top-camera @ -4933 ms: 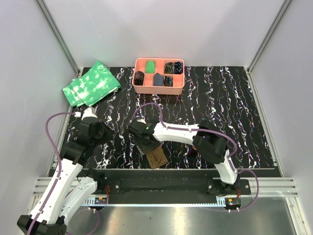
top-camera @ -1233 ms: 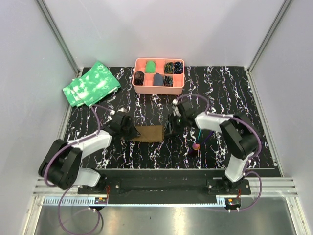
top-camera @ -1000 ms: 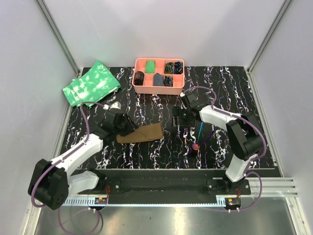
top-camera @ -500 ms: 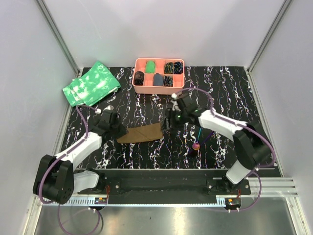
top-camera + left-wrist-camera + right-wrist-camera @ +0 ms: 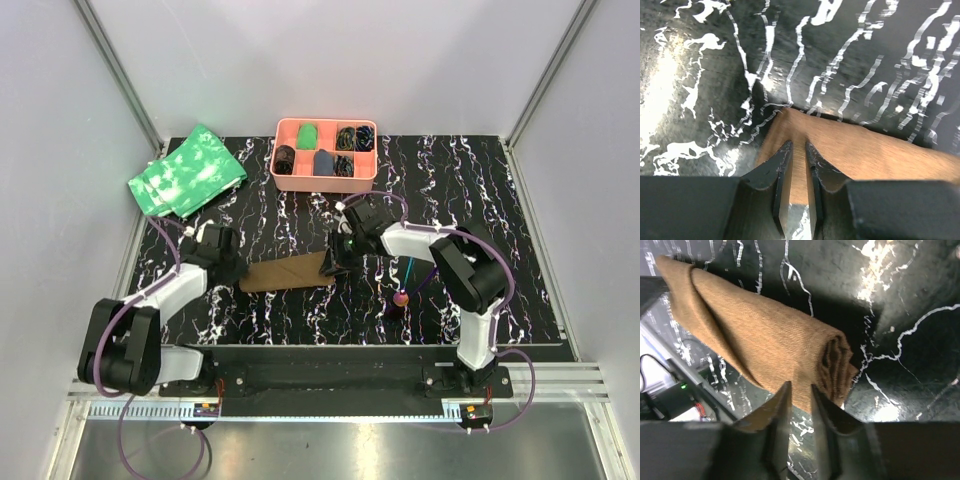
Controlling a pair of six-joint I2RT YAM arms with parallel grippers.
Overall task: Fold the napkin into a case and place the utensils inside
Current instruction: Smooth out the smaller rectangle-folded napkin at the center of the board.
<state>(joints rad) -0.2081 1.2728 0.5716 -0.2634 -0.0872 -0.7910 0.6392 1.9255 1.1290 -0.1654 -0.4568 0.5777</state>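
The napkin (image 5: pixel 285 272) lies as a narrow, layered brown strip a little left of centre in the top view, on the black, white-veined surface (image 5: pixel 500 220). It runs left to right, its right end slightly higher in the frame.

The left tool (image 5: pixel 234 270) sits at the strip's left end. In the left wrist view its fingers (image 5: pixel 782 167) stand almost together with only a thin slot between them. Brown cloth fills that slot, and they are slightly open over the napkin (image 5: pixel 865 150) at its corner.

The right tool (image 5: pixel 335 262) meets the strip's right end. In the right wrist view its fingers are likewise drawn close, but slightly open at the lower edge of the napkin (image 5: pixel 755 335) beside its rolled, layered end. The rest of the cloth runs off toward the upper left of that frame.

The utensils (image 5: pixel 408 280) lie on the surface right of centre, near the right tool but apart from the napkin. A teal stem and a pink-red rounded end show.

At the top centre stands a pink tray (image 5: pixel 325 182), its compartments holding green, blue-grey and dark items. Green white-mottled cloths (image 5: pixel 187 170) lie at the upper left.
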